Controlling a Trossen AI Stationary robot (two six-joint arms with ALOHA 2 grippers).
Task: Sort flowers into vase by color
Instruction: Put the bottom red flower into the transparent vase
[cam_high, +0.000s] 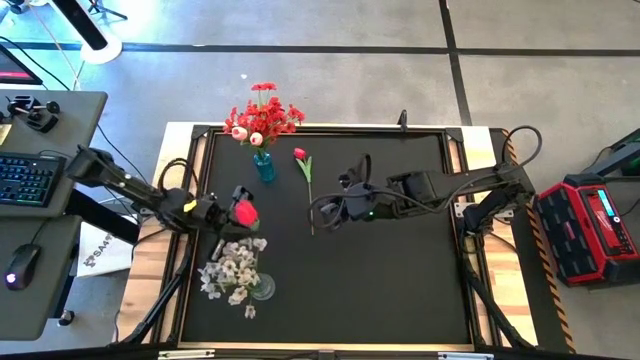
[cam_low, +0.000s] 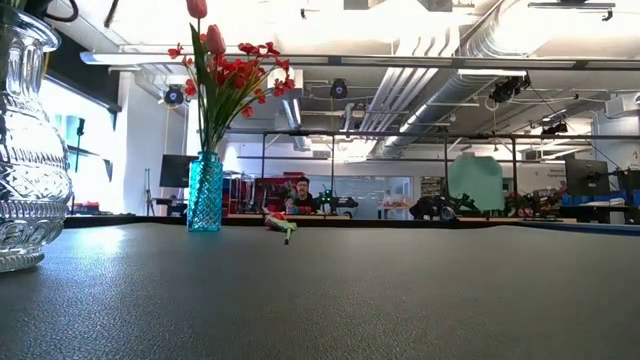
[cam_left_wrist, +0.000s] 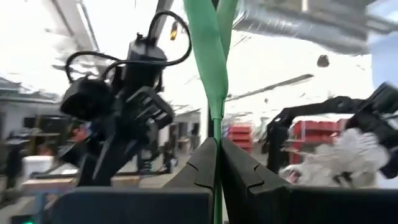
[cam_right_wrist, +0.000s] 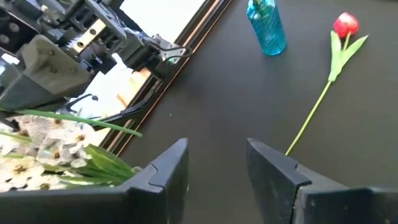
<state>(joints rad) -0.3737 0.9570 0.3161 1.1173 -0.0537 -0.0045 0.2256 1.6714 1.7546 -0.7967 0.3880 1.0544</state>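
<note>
**Red tulip aloft in left gripper; second tulip lies on the mat**

Left gripper (cam_high: 232, 212), left-centre of the table: jaws pinched tight on a thin green stem, seen edge-on between the dark fingers (cam_left_wrist: 205, 168) in the left wrist view, with flat strap-like leaves rising above. A red tulip bud (cam_high: 246, 212) shows at the gripper tip from above. Held just below the leaves, probably so the bloom stays clear and the stem end can be steered into a vase neck.

Right gripper (cam_right_wrist: 216, 163), mid-table: jaws parted, nothing between them. It hangs over the bare end of the stem of a loose red tulip (cam_high: 303, 165) lying flat on the mat, bud towards the far edge. Judged as not lined up for a pick.

Teal vase (cam_high: 264, 168), far left: narrow, faceted glass, packed with red small-bloom bunches and pale buds (cam_high: 262, 116). Reds collect here, so both tulips likely belong in it.

Clear vase (cam_high: 262, 288), near left: bulbous cut glass with diamond pattern, holding white blossom sprays (cam_high: 230, 270), papery and spreading.

Black mat (cam_high: 400, 280): fine pebbled texture, matte, wood-framed.
</note>
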